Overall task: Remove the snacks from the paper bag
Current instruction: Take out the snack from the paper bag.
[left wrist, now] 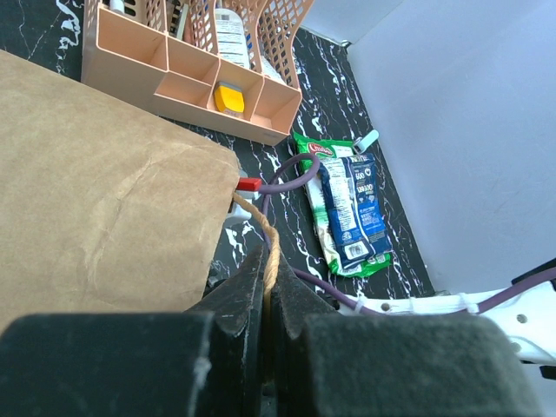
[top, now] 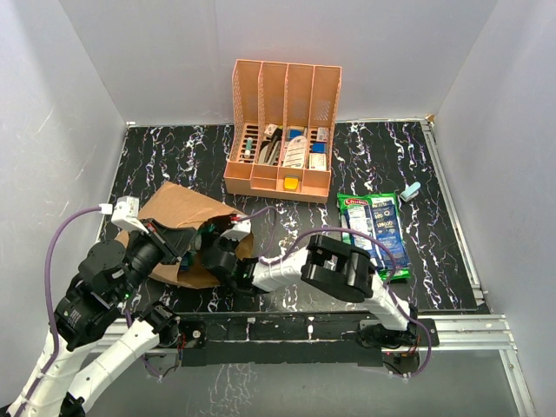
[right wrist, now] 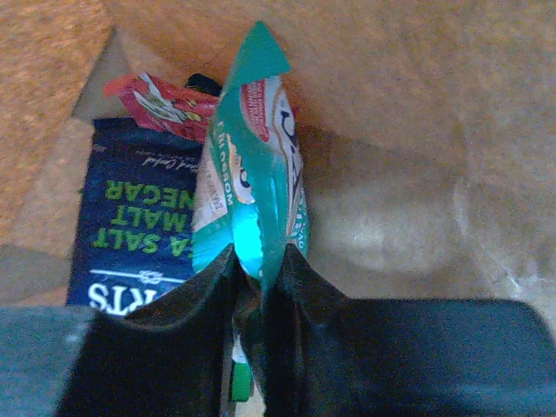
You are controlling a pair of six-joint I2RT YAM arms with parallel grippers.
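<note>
The brown paper bag (top: 178, 213) lies on its side at the left of the table, mouth to the right. My left gripper (left wrist: 268, 269) is shut on its twisted paper-cord handle (left wrist: 270, 243). My right gripper (right wrist: 256, 269) is inside the bag, shut on the edge of a teal snack packet (right wrist: 252, 165). Behind it inside the bag lie a dark blue packet (right wrist: 139, 226) and a red packet (right wrist: 161, 102). In the top view my right gripper (top: 217, 252) is at the bag's mouth. A green packet (top: 356, 221) and a blue packet (top: 385, 228) lie on the table at the right.
The orange slotted organiser (top: 282, 130) with stationery stands at the back middle. A small pale blue item (top: 409, 191) lies near the right packets. A purple cable (left wrist: 295, 174) runs past the bag's mouth. White walls enclose the table on three sides.
</note>
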